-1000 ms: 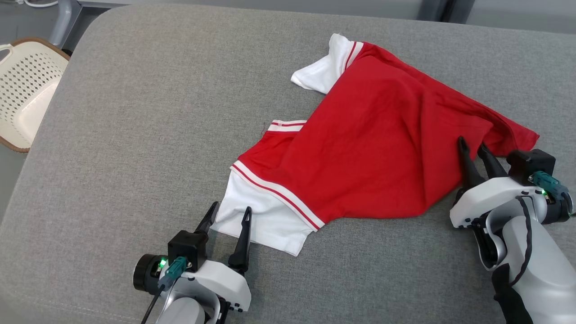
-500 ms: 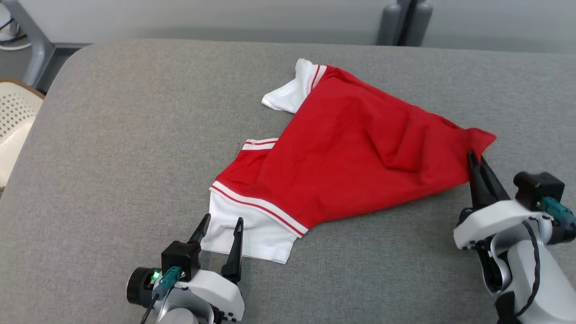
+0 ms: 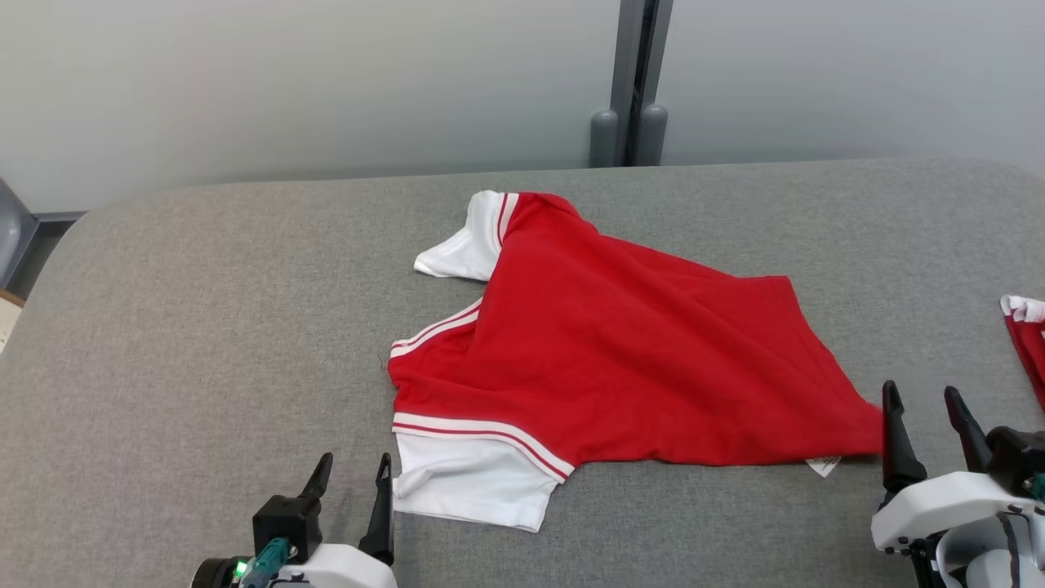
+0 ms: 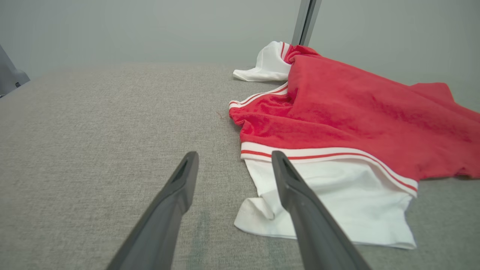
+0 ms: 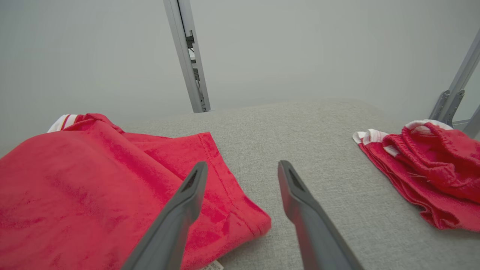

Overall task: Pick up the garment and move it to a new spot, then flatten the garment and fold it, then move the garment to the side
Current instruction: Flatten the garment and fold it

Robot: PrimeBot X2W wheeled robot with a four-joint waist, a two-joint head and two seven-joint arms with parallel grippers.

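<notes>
Now: a red-and-white garment (image 3: pixel 637 359) lies on the grey table (image 3: pixel 204 327), and both claws are empty.
The garment lies rumpled near the table's middle, with a white sleeve toward the left claw (image 3: pixel 355 459). That claw's fingers stand wide apart just beside the sleeve's edge, gripping nothing. The right claw (image 3: pixel 922 389) is also spread open and holds nothing, at the garment's red hem corner. A second red garment (image 3: pixel 1029 343) is bunched at the table's right edge, well apart.

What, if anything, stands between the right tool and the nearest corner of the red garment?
Nothing visible. The right tool stands open right beside the garment at its hem corner, with just bare grey surface around it. A second red garment lies farther right, apart from both.
</notes>
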